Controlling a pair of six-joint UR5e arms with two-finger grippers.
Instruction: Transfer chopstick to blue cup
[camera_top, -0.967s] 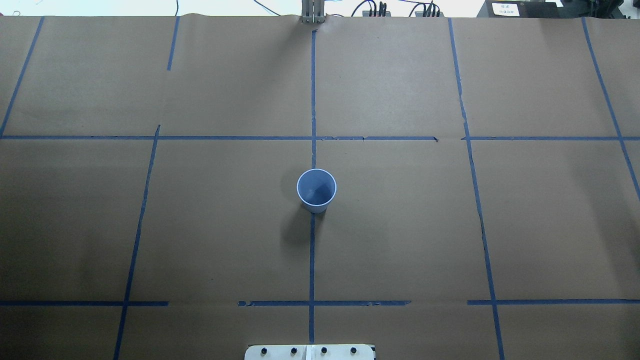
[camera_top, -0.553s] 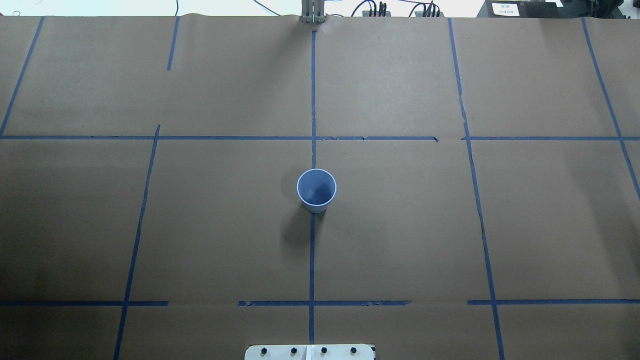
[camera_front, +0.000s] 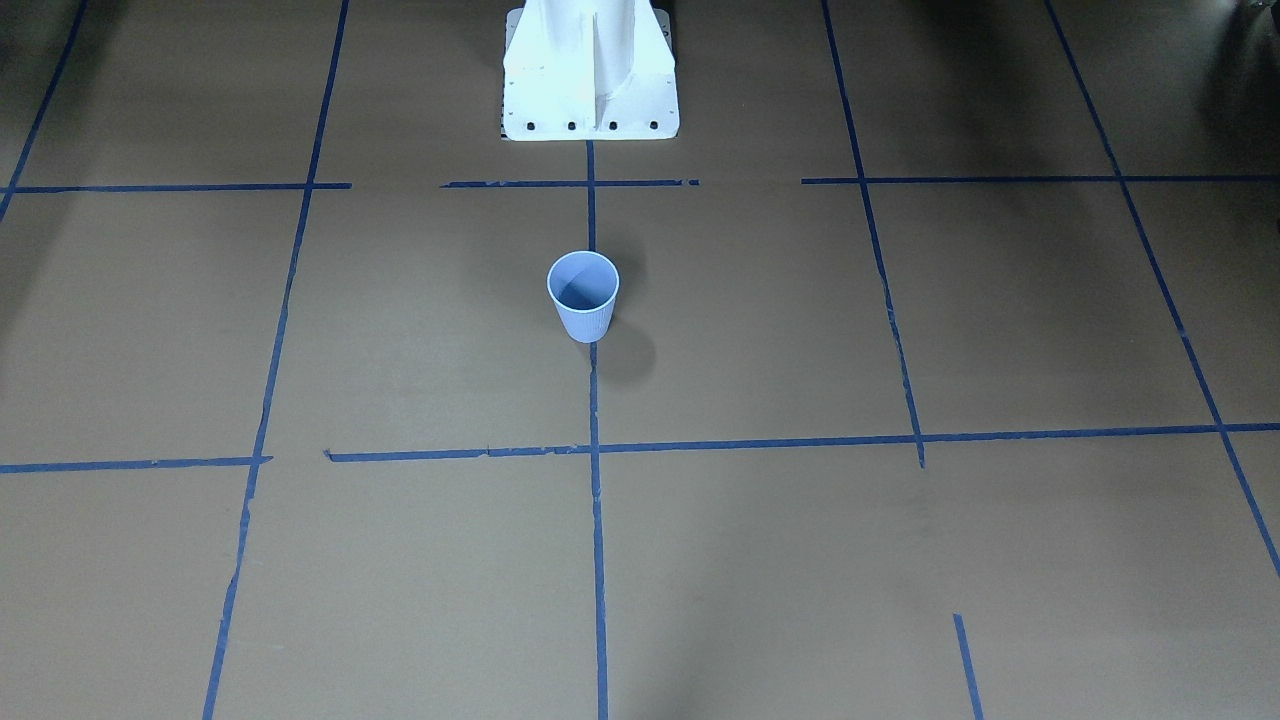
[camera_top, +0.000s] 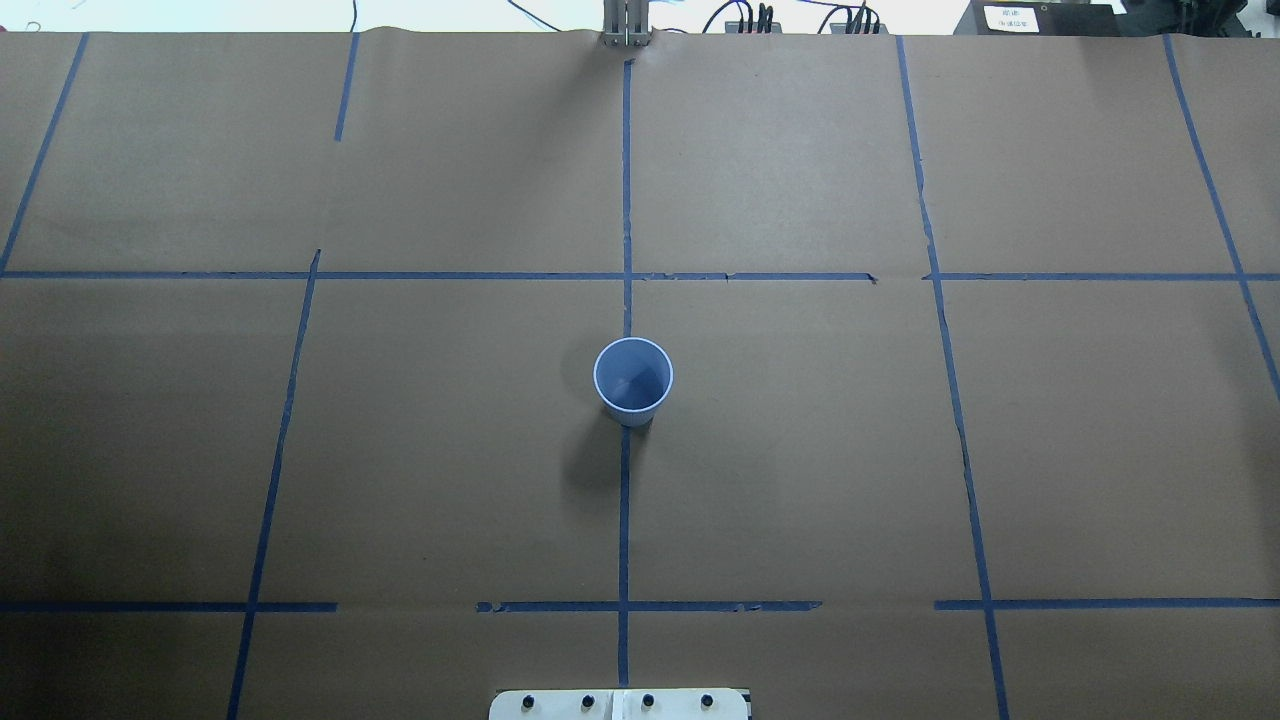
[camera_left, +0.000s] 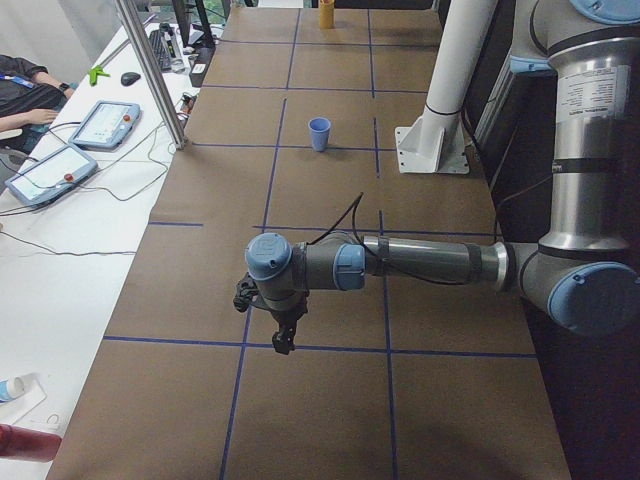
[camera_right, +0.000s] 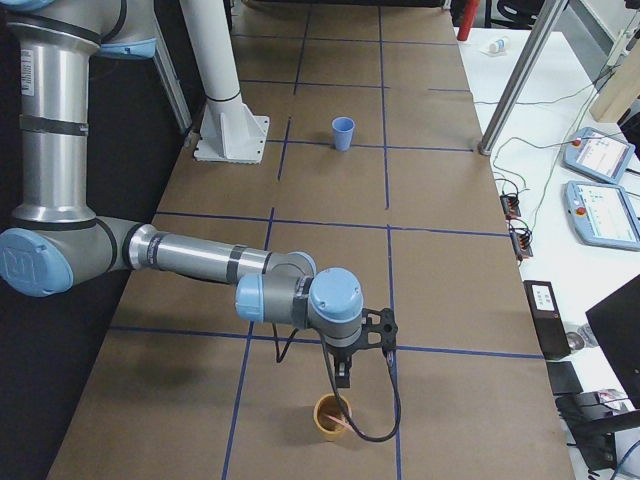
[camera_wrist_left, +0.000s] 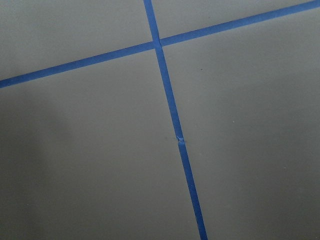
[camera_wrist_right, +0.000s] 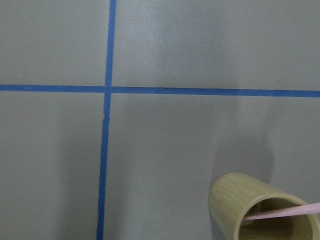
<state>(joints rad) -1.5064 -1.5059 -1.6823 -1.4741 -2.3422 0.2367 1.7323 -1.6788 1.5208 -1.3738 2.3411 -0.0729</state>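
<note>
The blue cup (camera_top: 633, 380) stands upright and empty at the table's middle, also seen in the front view (camera_front: 583, 295) and both side views (camera_left: 319, 133) (camera_right: 343, 132). A pink chopstick (camera_wrist_right: 285, 212) leans inside a tan plastic cup (camera_wrist_right: 240, 202) at the table's right end (camera_right: 332, 417). My right gripper (camera_right: 342, 378) hangs just above that tan cup's rim; I cannot tell if it is open or shut. My left gripper (camera_left: 283, 340) hangs over bare paper near the left end; I cannot tell its state either. Neither wrist view shows fingers.
Brown paper with blue tape lines (camera_top: 625, 200) covers the table. The white robot base (camera_front: 590, 70) stands at the near edge. Operator pendants (camera_right: 600, 185) and cables lie beyond the far edge. A metal post (camera_left: 150, 70) stands at that edge.
</note>
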